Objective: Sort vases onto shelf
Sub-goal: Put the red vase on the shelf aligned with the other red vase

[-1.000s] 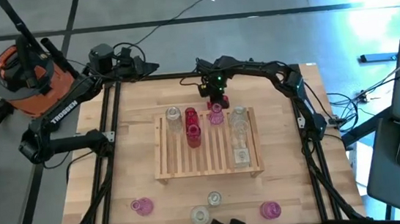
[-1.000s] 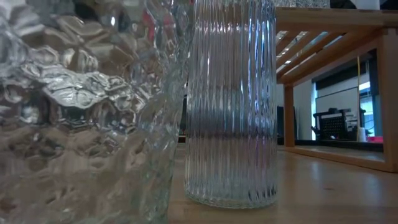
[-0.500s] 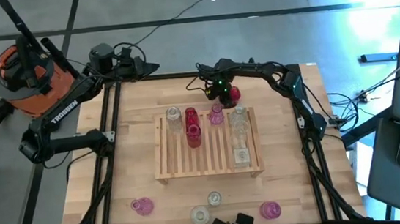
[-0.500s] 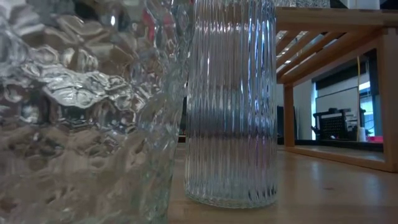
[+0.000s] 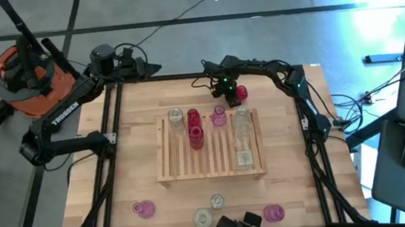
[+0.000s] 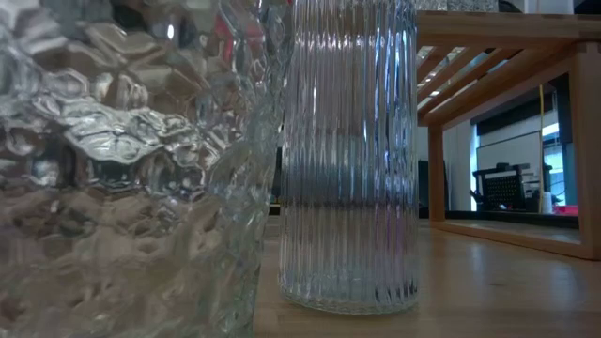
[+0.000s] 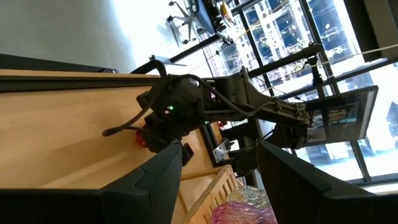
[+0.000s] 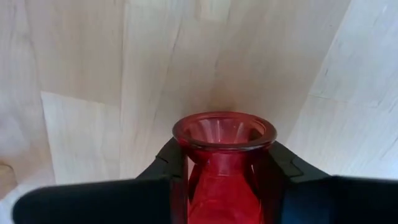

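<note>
A red vase [image 8: 224,134] is on the table just beyond the far edge of the slatted shelf [image 5: 212,174], with my right gripper [image 5: 222,89] shut on it. It also shows in the high view [image 5: 240,93] and as a red spot under that gripper in the left wrist view [image 7: 142,138]. Several clear, red and pink vases stand on the shelf, among them a pink one [image 5: 219,116]. Near the table's far left corner my left gripper [image 7: 221,149] hangs open, holding nothing and pointing toward the right arm. My right gripper pinches the red vase's narrow neck [image 8: 186,163] just under the flared rim, one finger on each side. The fingers [image 8: 283,168] come from above, pointing down. The vase leans, its mouth showing past the fingertips. The fingers hide its body, so I cannot tell whether the base is on the table.
Along the near edge stand two pink vases [image 5: 144,208] [image 5: 273,212] and two clear ones, which fill the low view: a dimpled one [image 6: 122,169] and a ribbed one [image 6: 347,160]. Bare tabletop lies left and right of the shelf.
My right gripper has shifted a little toward the table's right edge and turned a little. The red vase, earlier mostly hidden beneath it, now shows on its right side.
</note>
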Robot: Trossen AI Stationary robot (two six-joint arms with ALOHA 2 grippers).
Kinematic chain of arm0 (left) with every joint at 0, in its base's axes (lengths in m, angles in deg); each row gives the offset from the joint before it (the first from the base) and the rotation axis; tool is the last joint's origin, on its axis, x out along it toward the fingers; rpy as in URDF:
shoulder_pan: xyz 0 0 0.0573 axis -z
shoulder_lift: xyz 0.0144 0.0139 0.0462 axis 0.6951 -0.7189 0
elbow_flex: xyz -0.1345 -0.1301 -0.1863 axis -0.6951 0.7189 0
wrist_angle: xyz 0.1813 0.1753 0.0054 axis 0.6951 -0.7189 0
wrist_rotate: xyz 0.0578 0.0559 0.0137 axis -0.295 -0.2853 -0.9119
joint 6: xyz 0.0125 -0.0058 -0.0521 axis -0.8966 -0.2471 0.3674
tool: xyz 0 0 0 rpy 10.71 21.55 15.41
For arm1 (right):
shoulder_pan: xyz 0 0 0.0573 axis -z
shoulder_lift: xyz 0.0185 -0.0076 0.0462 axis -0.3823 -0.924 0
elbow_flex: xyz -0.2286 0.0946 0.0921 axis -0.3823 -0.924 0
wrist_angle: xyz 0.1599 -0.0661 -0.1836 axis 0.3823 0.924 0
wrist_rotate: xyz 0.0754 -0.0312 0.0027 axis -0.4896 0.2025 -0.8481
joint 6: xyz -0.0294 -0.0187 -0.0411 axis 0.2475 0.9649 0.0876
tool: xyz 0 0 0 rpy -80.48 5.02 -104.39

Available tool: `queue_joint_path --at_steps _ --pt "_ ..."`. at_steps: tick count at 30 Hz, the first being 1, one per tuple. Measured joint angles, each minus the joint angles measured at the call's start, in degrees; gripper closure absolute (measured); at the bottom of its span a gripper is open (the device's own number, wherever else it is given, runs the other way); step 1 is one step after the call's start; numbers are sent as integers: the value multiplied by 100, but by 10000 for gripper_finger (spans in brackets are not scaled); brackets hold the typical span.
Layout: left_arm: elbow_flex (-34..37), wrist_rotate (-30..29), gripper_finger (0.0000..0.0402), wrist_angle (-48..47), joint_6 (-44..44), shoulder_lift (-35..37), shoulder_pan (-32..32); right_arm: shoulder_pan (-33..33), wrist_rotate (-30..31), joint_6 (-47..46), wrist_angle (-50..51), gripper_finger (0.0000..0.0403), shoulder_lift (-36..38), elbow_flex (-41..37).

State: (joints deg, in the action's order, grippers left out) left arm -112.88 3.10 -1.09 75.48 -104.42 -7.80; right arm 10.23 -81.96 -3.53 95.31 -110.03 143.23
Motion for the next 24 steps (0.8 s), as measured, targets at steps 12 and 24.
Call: queue_joint_path --at_steps 12,24 --pt "0 7 200 0 -2 0 0 5 37 -194 -179 311 862 -4" --pt "0 14 200 0 -276 0 1 -2 -1442 -1248 -2013 311 2938 2"
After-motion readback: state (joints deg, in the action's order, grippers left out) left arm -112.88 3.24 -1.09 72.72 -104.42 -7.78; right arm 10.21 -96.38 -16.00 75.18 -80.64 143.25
